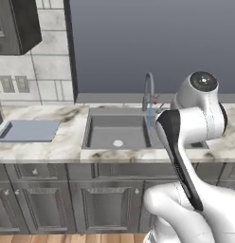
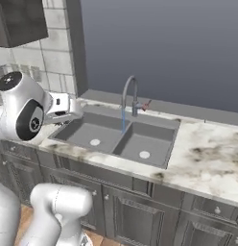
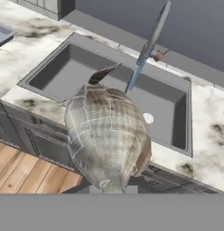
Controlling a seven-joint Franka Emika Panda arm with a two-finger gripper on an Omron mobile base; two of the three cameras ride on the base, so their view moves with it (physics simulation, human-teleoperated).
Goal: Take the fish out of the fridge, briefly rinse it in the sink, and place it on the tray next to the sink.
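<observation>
Even, soft rendered light, no glare, faint shadows, slightly blurry low-resolution views, no edge distortion

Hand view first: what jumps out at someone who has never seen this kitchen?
A grey-silver fish looms large in the hand view, held up before the sink. Behind it, a thin blue stream of water runs from the curved faucet into the sink. In the left base view, a blue-grey tray lies on the marble counter left of the sink.

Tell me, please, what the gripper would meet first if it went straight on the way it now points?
Probably the sink: the hand view looks down along the held fish toward the basins, near the divider below the faucet. Depth is unclear, so the exact spot is a guess.
</observation>
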